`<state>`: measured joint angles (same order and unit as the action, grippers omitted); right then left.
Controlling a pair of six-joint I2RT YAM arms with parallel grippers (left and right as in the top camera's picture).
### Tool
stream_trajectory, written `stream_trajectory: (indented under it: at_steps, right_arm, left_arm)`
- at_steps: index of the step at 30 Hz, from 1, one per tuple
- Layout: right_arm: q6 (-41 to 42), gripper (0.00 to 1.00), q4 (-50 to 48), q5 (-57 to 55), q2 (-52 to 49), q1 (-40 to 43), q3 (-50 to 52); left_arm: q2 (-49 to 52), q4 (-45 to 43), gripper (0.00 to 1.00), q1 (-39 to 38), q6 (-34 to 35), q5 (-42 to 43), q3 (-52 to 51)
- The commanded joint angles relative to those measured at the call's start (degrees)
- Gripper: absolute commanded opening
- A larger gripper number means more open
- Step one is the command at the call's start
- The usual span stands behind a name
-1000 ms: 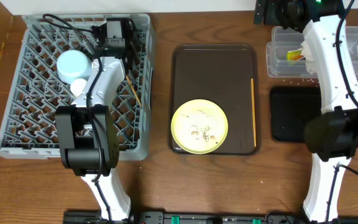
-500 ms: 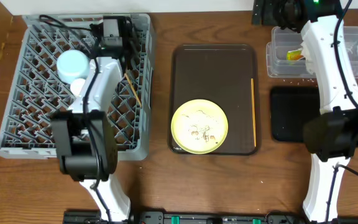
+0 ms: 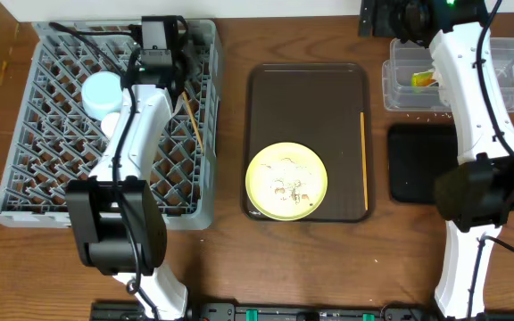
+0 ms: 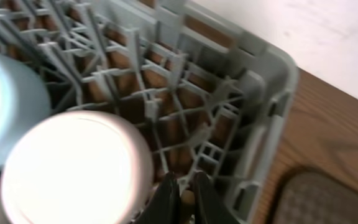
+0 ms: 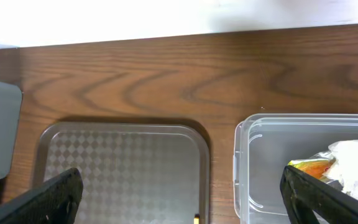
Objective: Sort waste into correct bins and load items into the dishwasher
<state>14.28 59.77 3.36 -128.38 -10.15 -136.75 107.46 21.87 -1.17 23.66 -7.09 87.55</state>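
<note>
The grey dish rack (image 3: 52, 192) holds a light blue bowl (image 3: 105, 89) and a small white cup (image 3: 114, 122). My left gripper (image 3: 163, 40) is shut on a wooden chopstick over the rack's back right corner (image 4: 272, 81); its jaws (image 4: 185, 196) sit beside a glare-washed pale round vessel (image 4: 73, 168), cup or bowl I cannot tell. The pale yellow plate (image 3: 286, 181) carries beige crumbs (image 3: 289, 188). A second chopstick (image 3: 363, 160) lies on the brown tray. The crumpled wrapper (image 3: 422, 78) lies in the clear tub (image 5: 253, 168). My right gripper (image 5: 188, 199) is open.
The dark brown serving tray (image 3: 306, 89) lies mid-table and also shows in the right wrist view (image 5: 123, 162). The shallow black tray (image 3: 422, 160) sits in front of the clear tub (image 3: 400, 94). A white wall runs along the table's back edge. Small crumbs lie in front of the tub.
My left gripper has moved toward the back of the rack, taking the chopstick along in its jaws. My right arm has shifted slightly left.
</note>
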Motion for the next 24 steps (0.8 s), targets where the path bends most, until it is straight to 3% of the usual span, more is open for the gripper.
stream_trajectory:
  at_steps: [1, 3, 4, 8, 10, 13, 17, 24]
  right_arm:
    - [0.5, 0.99, 0.1, -0.1, -0.2, -0.5, -0.3]
    - [0.5, 0.99, 0.1, -0.1, -0.2, -0.5, -0.3]
    - [0.5, 0.99, 0.1, -0.1, -0.2, -0.5, -0.3]
    - [0.5, 0.99, 0.1, -0.1, -0.2, -0.5, -0.3]
    - [0.5, 0.99, 0.1, -0.1, -0.2, -0.5, -0.3]
    - [0.5, 0.99, 0.1, -0.1, -0.2, -0.5, -0.3]
    - [0.5, 0.99, 0.1, -0.1, -0.2, -0.5, -0.3]
    - [0.5, 0.99, 0.1, -0.1, -0.2, -0.5, -0.3]
  left_arm:
    - [-0.3, -0.3, 0.08, -1.3, 0.3, 3.7, 0.5]
    - [-0.1, -0.3, 0.09, -1.6, 0.4, 3.7, 0.5]
    - [-0.1, -0.3, 0.14, -1.7, 0.3, 3.7, 0.5]
    - [-0.1, -0.5, 0.46, -1.8, 0.3, 3.7, 0.5]
    - [-0.1, -0.8, 0.56, -1.7, 0.3, 3.7, 0.5]
    - [-0.3, -1.5, 0.61, -1.7, 0.3, 3.7, 0.5]
    - [-1.7, -0.9, 0.62, -1.8, 0.3, 5.7, 0.5]
    - [-3.2, -1.0, 0.63, -2.3, 0.3, 29.7, 0.5]
